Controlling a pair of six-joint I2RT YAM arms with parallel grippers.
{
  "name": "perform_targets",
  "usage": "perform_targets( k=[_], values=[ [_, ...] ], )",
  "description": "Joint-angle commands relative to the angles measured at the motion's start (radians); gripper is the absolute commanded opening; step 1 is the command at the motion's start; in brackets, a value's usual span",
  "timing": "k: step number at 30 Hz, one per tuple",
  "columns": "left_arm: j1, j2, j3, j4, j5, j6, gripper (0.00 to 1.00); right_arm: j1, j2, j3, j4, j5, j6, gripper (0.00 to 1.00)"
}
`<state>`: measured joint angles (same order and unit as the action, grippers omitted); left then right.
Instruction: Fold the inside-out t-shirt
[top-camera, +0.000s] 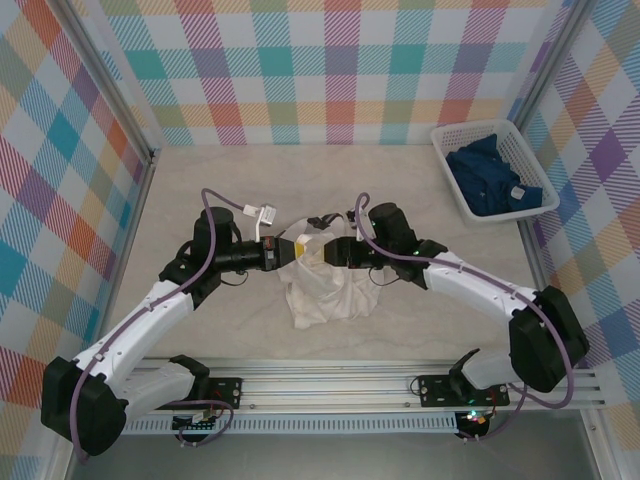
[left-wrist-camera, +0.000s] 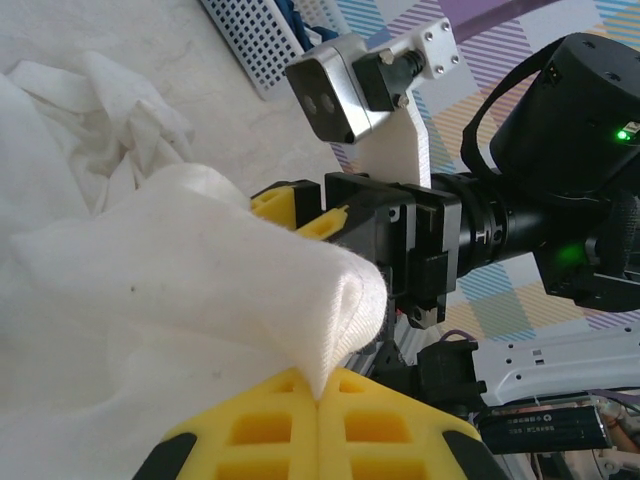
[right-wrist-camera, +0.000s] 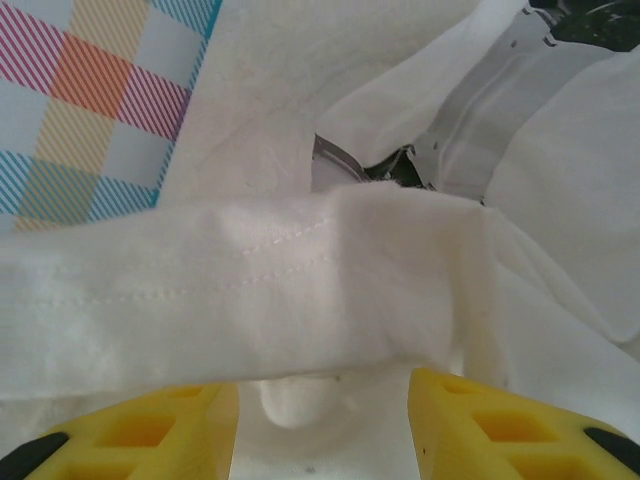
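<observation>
The inside-out t-shirt (top-camera: 325, 290) is a crumpled white heap at the middle of the table, its upper part lifted. My left gripper (top-camera: 303, 249) comes in from the left. In the left wrist view its yellow fingers (left-wrist-camera: 320, 390) are shut on a pinched fold of the white cloth (left-wrist-camera: 150, 300). My right gripper (top-camera: 335, 251) faces it from the right, close to it. In the right wrist view its fingers (right-wrist-camera: 322, 388) stand apart. A stitched hem band of the shirt (right-wrist-camera: 250, 290) stretches across just in front of them, ungripped.
A white basket (top-camera: 450, 168) holding a dark blue garment (top-camera: 495, 175) stands at the back right. Checked walls close off three sides. The rail with both arm bases runs along the near edge.
</observation>
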<state>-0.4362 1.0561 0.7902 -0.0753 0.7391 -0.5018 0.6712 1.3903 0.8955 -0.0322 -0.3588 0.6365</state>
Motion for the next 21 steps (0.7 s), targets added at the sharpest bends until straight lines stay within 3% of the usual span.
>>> perform_targets(
  k=[1,7,13,21],
  values=[
    [-0.002,0.002,0.037,0.009,0.005,0.014,0.0,0.004,0.026,-0.013,0.124,-0.035,0.096,0.48],
    [-0.002,0.0,0.036,0.009,0.005,0.017,0.0,0.019,0.043,0.011,0.105,0.047,0.096,0.46],
    [-0.002,-0.002,0.036,0.012,0.002,0.013,0.0,0.111,0.08,0.081,-0.05,0.262,-0.016,0.43],
    [-0.002,0.003,0.029,-0.004,-0.009,0.023,0.0,0.127,0.046,0.091,-0.044,0.358,-0.088,0.15]
  ],
)
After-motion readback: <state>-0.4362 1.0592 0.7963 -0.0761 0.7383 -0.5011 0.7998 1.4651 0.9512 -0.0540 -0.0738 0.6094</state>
